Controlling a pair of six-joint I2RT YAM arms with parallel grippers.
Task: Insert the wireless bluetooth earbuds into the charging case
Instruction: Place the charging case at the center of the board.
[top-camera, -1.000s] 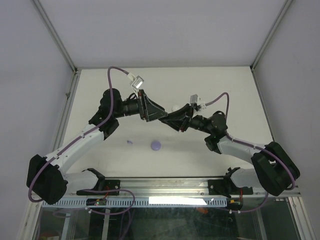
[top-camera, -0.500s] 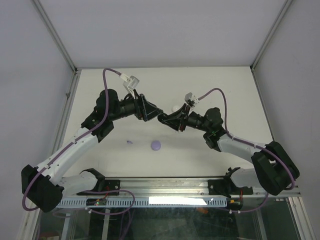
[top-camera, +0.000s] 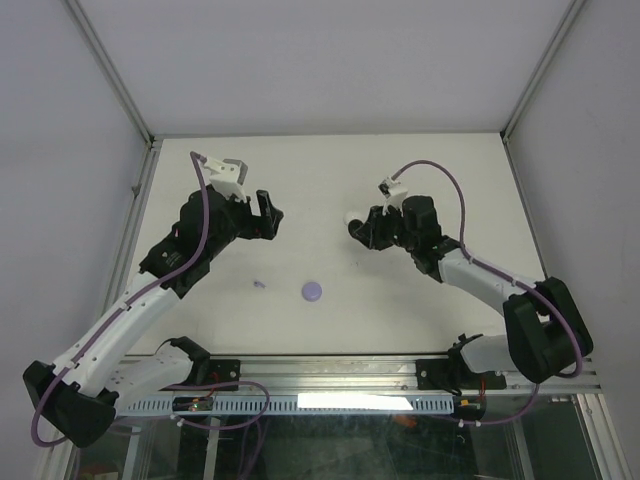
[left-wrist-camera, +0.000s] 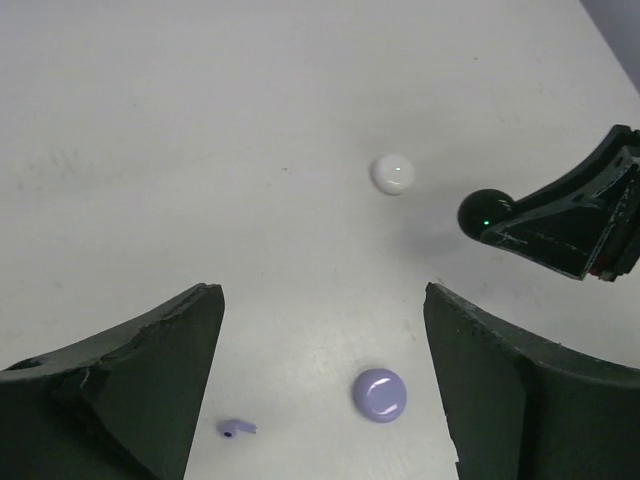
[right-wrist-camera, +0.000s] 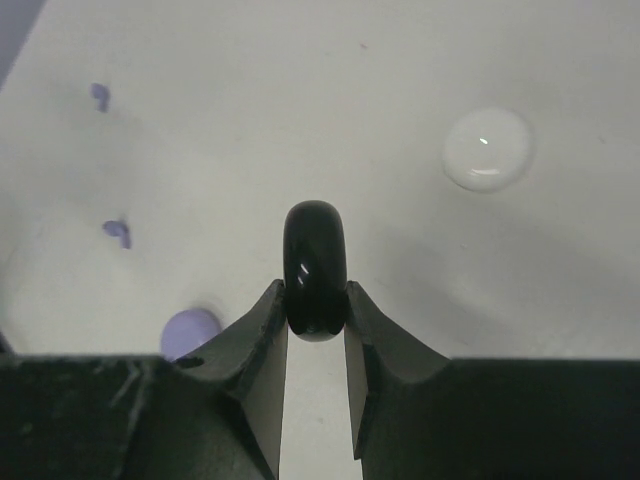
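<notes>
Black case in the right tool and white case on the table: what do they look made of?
Black case, pinched in the right tool: likely hard glossy plastic, given sharp bright reflections on its rim. White case: probably the same, smooth and glossy with one small highlight.

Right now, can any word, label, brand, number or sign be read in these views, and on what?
None readable. The black case in the right gripper, the white case and the lavender case show plain surfaces, only a green dot of light on the black one.
Any marking on the rail is too small to read.
</notes>
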